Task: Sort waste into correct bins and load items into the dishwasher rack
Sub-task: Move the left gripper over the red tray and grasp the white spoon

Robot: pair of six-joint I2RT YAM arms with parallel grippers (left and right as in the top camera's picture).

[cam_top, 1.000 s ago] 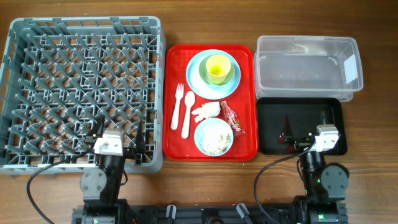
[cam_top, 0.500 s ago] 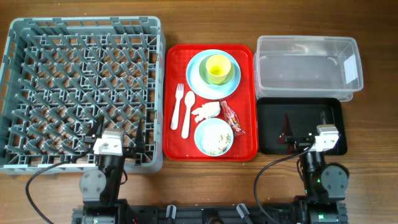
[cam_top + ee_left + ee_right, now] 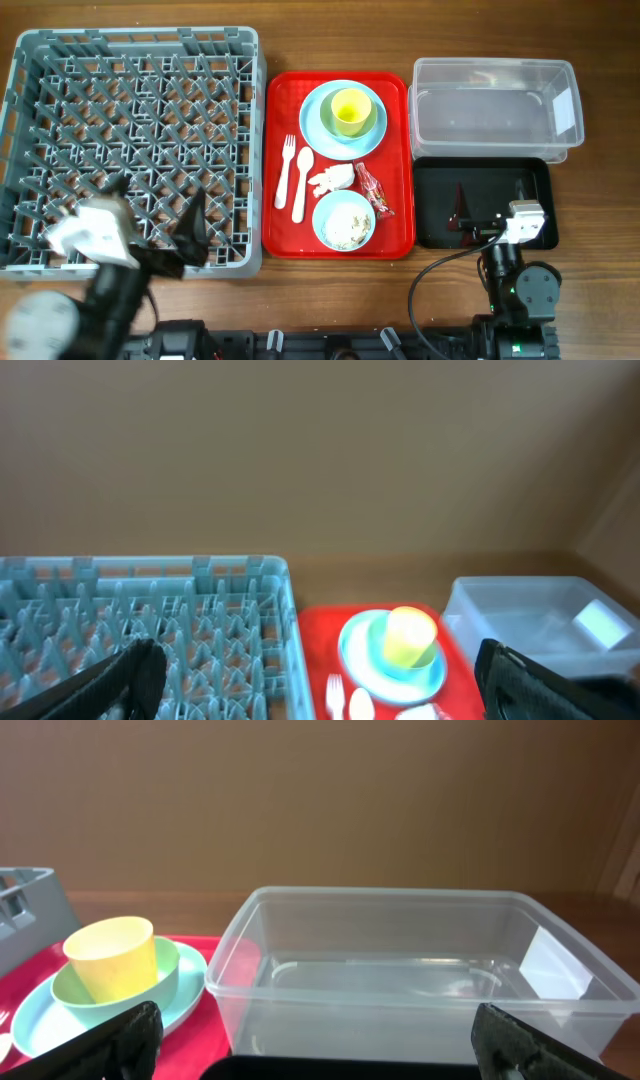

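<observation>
The grey dishwasher rack (image 3: 130, 40) fills the left. The red serving tray (image 3: 400, 240) holds the pale blue plate (image 3: 315, 125) with the yellow-green cup (image 3: 350, 110) on it, the white fork (image 3: 286, 170) and spoon (image 3: 301, 185), the crumpled napkin (image 3: 330, 178), the red wrapper (image 3: 374, 190), and the bowl (image 3: 343, 220) with pale scraps. The clear tub (image 3: 495, 100) stands behind the black tray (image 3: 440, 190). My left gripper (image 3: 150, 210) is open, raised over the rack's near edge, blurred. My right gripper (image 3: 490, 205) is open over the black tray.
The left wrist view shows the rack (image 3: 150, 610), the cup (image 3: 410, 635) and the tub (image 3: 520, 605) between the open left gripper's (image 3: 325, 690) fingers. The right wrist view shows the tub (image 3: 400, 970) and the cup (image 3: 110, 955) ahead of the open right gripper (image 3: 325, 1055).
My left arm has lifted and swung left over the rack's near edge and is blurred. The right arm and all objects have not moved.
</observation>
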